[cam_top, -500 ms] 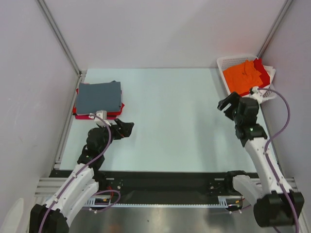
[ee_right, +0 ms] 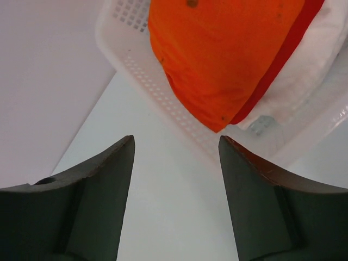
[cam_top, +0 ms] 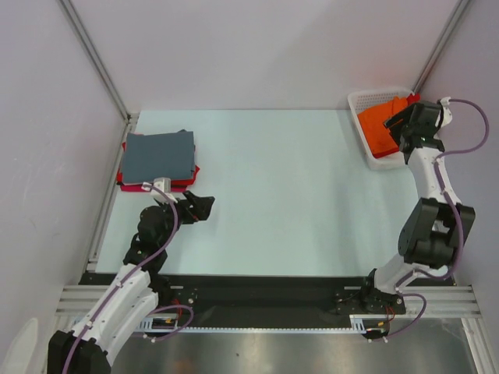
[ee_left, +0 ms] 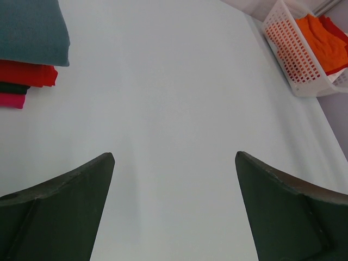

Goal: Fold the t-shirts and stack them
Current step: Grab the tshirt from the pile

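Pale table (cam_top: 273, 195) walled in white, my left gripper (ee_left: 174, 155) spread wide and empty near the far-left folded stack, grey t-shirt (cam_top: 160, 153) topmost over red t-shirt (ee_left: 27, 73) and magenta t-shirt (ee_left: 11, 100), my right gripper (ee_right: 175, 142) gaping wide above the white basket (ee_right: 157, 81) holding the orange t-shirt (ee_right: 217, 54)

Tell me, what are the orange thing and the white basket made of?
The orange shirt looks like soft, matte cloth: it bulges and folds, with no shine. The white basket is probably hard, smooth plastic: its walls stand stiff and have neat rows of moulded holes.
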{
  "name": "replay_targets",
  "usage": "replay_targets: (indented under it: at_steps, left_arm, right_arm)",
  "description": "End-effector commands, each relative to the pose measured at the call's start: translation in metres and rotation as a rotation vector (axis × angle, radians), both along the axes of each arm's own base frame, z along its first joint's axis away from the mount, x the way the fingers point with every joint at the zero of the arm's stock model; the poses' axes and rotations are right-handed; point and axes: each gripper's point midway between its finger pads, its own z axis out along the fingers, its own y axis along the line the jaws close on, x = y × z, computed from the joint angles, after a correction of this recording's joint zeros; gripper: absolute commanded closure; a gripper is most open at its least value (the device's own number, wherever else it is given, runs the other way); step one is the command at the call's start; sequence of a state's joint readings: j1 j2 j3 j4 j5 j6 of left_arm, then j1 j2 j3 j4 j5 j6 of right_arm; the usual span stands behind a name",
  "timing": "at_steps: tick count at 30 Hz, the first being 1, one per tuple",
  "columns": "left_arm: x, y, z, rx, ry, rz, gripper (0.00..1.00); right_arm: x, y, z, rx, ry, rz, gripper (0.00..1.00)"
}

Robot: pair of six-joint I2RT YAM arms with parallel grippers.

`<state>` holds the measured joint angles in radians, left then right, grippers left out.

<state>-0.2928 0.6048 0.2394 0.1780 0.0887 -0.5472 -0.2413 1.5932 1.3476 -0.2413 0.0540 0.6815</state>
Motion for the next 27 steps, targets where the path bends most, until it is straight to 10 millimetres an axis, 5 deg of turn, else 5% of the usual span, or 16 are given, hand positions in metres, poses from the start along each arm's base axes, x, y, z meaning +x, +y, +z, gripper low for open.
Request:
replay_targets:
  at_steps: [1,6,8,10,11,13,22,25,27]
  left_arm:
    - [0.004,0.001,0.008,0.012,-0.045,0.002,0.00]
    - [0.006,0.000,0.008,0.017,-0.045,0.001,0.00]
    - [0.007,0.001,0.008,0.021,-0.046,0.006,0.00]
    - [0.007,0.001,0.006,0.024,-0.044,0.007,0.00]
    - [0.007,0.001,0.006,0.022,-0.043,0.009,0.00]
    - [0.008,0.002,0.005,0.026,-0.042,0.010,0.00]
    - [0.010,0.002,0.004,0.033,-0.034,0.014,0.00]
    - [0.010,0.002,0.004,0.032,-0.032,0.014,0.00]
    - [0.010,0.002,0.004,0.034,-0.030,0.014,0.00]
  right_arm:
    - [0.029,-0.025,-0.001,-0.014,0.000,-0.104,0.32]
    - [0.066,-0.056,-0.042,-0.061,0.087,-0.206,0.36]
    - [0.079,-0.069,-0.031,-0.089,0.074,-0.257,0.35]
    - [0.089,-0.076,-0.057,-0.097,0.130,-0.275,0.35]
    - [0.099,-0.083,-0.045,-0.111,0.105,-0.296,0.35]
    - [0.110,-0.088,-0.059,-0.108,0.137,-0.316,0.36]
    - [0.127,-0.099,-0.090,-0.120,0.195,-0.370,0.50]
    - [0.129,-0.094,-0.099,-0.122,0.214,-0.360,0.64]
    - [0.129,-0.089,-0.092,-0.130,0.203,-0.351,0.88]
